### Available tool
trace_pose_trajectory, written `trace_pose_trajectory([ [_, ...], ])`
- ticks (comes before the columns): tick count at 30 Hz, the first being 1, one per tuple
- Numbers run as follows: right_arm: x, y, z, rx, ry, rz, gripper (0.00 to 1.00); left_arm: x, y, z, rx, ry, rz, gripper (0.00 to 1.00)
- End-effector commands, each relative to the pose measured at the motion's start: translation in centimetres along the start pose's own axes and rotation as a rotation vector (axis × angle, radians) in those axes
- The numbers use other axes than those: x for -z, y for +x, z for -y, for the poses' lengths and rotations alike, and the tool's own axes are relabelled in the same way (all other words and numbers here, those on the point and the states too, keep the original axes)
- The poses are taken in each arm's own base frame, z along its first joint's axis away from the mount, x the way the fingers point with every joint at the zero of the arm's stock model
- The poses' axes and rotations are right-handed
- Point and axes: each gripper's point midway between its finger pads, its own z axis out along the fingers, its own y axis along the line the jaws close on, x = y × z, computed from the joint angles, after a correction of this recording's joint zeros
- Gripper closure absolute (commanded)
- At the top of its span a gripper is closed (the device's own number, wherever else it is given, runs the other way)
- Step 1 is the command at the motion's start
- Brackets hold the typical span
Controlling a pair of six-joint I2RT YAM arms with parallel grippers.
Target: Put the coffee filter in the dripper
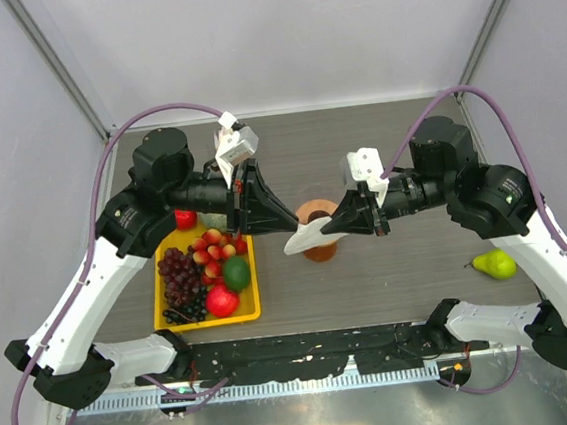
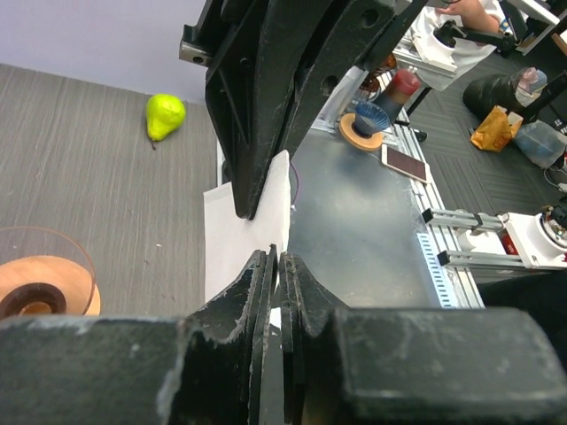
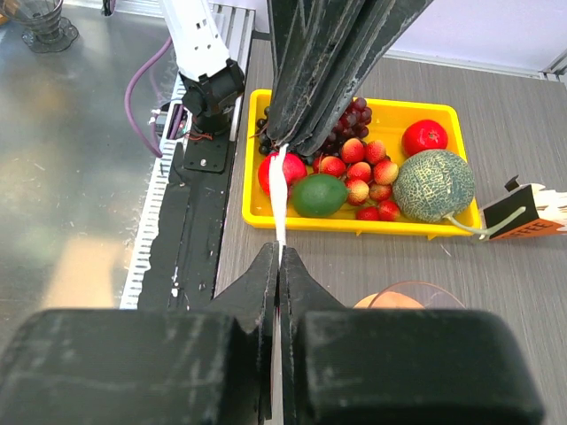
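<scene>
Left gripper [image 1: 289, 222] and right gripper [image 1: 327, 226] meet tip to tip at the middle of the table [image 1: 412, 291]. Each has its jaws pressed together on the coffee filter [image 1: 304, 239]. The filter is held aloft and overlaps the near-left side of the dripper [image 1: 314, 211] in the top view.

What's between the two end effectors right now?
The coffee filter: a white sheet pinched by the left end effector on one edge and the right end effector on the other, overlapping the dripper. The top view shows it best.
</scene>
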Motion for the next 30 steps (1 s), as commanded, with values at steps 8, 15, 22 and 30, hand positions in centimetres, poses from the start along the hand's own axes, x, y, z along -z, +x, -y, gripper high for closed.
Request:
trace_pose_trajectory([
  [8, 0.7, -1.7, -0.1, 0.048, 0.014, 0.033, 0.95, 0.2, -0.7, 1.3, -0.030, 0.064, 0.028, 0.78],
  [15, 0.6, -1.7, 0.0, 0.050, 0.014, 0.033, 0.95, 0.2, -0.6, 1.2, -0.024, 0.064, 0.025, 0.78],
  [22, 0.5, -1.9, 0.0, 0.063, 0.005, 0.033, 0.95, -0.1, -0.5, 0.5, -0.011, 0.043, 0.022, 1.00],
  [30, 0.2, -2.2, -0.1, 0.088, -0.010, 0.034, 0.95, -0.4, -0.6, -0.5, 0.005, 0.003, 0.025, 1.00],
])
